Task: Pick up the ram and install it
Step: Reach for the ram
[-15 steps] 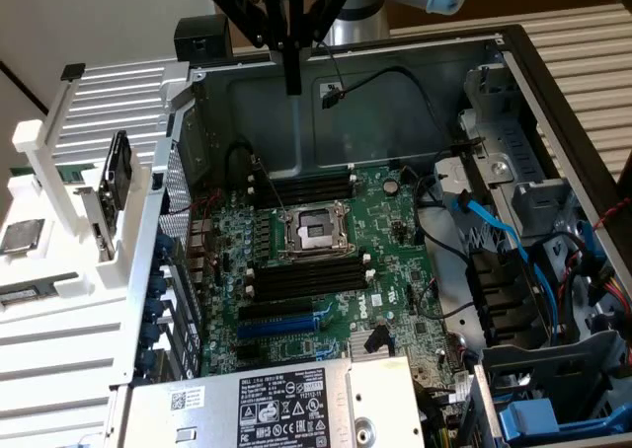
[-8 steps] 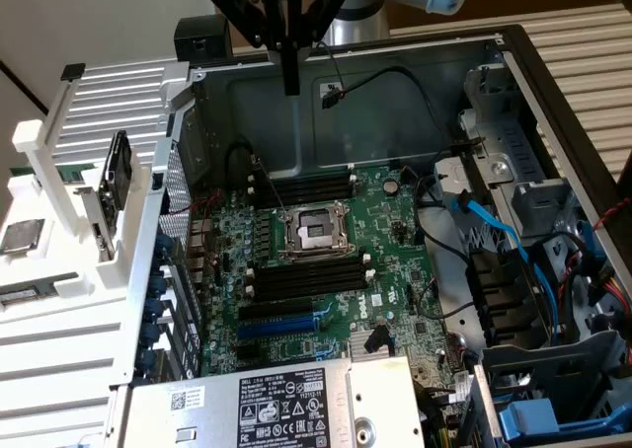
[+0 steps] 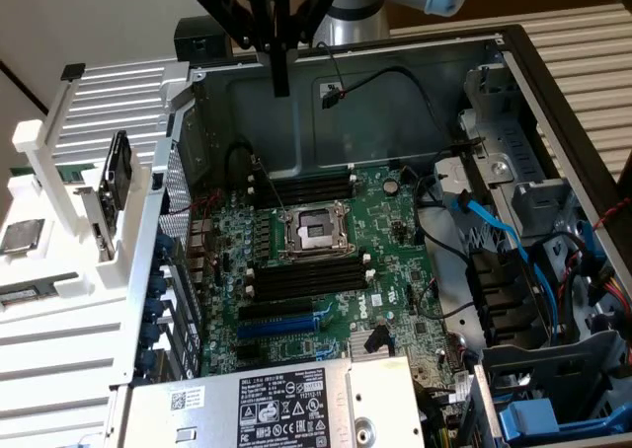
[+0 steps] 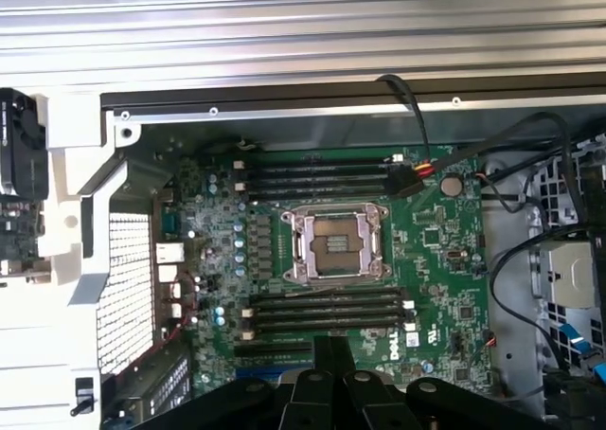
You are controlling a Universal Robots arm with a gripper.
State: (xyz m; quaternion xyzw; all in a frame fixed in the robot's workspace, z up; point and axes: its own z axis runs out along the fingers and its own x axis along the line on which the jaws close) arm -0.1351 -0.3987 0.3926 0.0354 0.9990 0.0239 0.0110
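Ram (image 3: 30, 292), at nine o'clock from the motherboard (image 3: 395, 241), seems light, stiff, fragile; take its long edges; gripper (image 3: 281, 85) jaws together, empty.

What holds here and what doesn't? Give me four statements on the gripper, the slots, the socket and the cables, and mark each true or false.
1. The gripper hangs over the open case, shut, with nothing in it. True.
2. A ram stick sits in one of the memory slots. False: the slots on both sides of the socket are black and empty.
3. A cooler covers the processor socket. False: the socket lies bare in its metal frame.
4. A blue cable runs at the exterior view's right of the motherboard. True.
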